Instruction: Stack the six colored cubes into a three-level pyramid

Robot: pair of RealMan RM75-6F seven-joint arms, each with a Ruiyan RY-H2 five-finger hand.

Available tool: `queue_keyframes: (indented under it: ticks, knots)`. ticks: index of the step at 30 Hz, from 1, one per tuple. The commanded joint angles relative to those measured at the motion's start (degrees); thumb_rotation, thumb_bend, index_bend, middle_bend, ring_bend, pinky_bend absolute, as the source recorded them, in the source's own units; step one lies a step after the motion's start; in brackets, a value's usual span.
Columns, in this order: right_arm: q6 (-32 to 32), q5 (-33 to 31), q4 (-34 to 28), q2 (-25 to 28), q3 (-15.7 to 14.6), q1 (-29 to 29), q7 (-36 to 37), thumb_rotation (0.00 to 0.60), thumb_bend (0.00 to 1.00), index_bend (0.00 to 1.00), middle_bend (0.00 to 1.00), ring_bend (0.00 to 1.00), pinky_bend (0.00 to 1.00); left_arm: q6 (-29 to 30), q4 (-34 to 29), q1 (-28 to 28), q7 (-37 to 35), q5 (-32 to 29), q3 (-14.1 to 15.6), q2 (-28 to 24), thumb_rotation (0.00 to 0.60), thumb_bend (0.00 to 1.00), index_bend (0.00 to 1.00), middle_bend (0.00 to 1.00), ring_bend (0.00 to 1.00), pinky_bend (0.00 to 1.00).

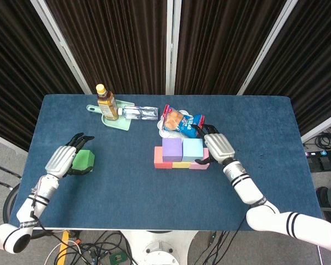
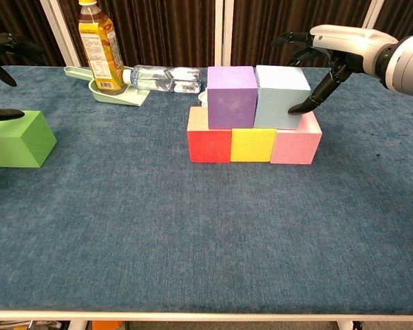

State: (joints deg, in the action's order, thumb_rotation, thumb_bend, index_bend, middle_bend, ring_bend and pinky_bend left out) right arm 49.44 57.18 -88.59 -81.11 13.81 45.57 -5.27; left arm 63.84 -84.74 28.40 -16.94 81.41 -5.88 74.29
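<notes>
Left hand (image 1: pixel 63 159) spread over half-hidden green cube (image 2: pixel 17 139), right hand (image 2: pixel 337 49) loose

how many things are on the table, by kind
cubes: 6 (red, yellow, pink, purple, light blue, green)
bottles: 2 (upright tea bottle, clear bottle lying down)
snack bags: 1
green scoops: 1
white plates: 1
total: 11
</notes>
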Motion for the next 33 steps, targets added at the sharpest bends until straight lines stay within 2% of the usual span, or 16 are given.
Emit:
queue_keyframes:
  ticks: [1,17,19,24,27,30,33]
  knots:
    - [0.0,0.0,0.0,0.0,-0.1,0.0,-0.1,0.6,0.17,0.0,0.51,0.01,0.0,0.1,-0.1,-0.1,-0.1,0.1,0.0,-0.1,0.6,0.18,0.11,0.12,0.01,0.26]
    - [-0.3,-1.1,-0.1,-0.3,-0.3,0.3,-1.3,0.6,0.16,0.0,0.51,0.01,0.0,0.0,0.3,-0.2,-0.4,0.1,0.3,0.0,0.6,0.18,0.11,0.12,0.01,0.26]
    - [-0.7,-1.0,-0.3,-0.1,-0.4,0.4,-1.2,0.6,0.14,0.0,0.47,0.01,0.0,0.0,0.4,-0.3,-0.5,0.1,0.3,0.0,0.6,0.18,0.11,0.12,0.01,0.26]
    - [-0.7,0.1,-0.5,0.2,-0.4,0.2,-0.6,0.6,0.1,0.0,0.26,0.0,0.0,0.1,0.4,-0.3,-0.6,0.2,0.3,0.0,0.6,0.18,0.11,0.12,0.01,0.26]
    - [-0.7,0.9,-0.5,0.4,-0.6,0.2,-0.2,0.6,0.09,0.0,0.18,0.0,0.0,0.2,0.4,-0.3,-0.6,0.3,0.3,0.0,0.6,0.18,0.11,0.12,0.01,0.26]
    - [-0.8,1.4,-0.6,0.6,-0.6,0.1,0.1,0.6,0.06,0.0,0.12,0.0,0.0,0.1,0.4,-0.2,-0.6,0.2,0.3,0.0,0.6,0.18,0.11,0.12,0.01,0.26]
    - [-0.9,1.4,-0.7,0.8,-0.6,0.1,0.3,0.6,0.06,0.0,0.11,0.0,0.0,0.0,0.4,-0.2,-0.6,0.3,0.3,0.0,0.6,0.18,0.11,0.12,0.01,0.26]
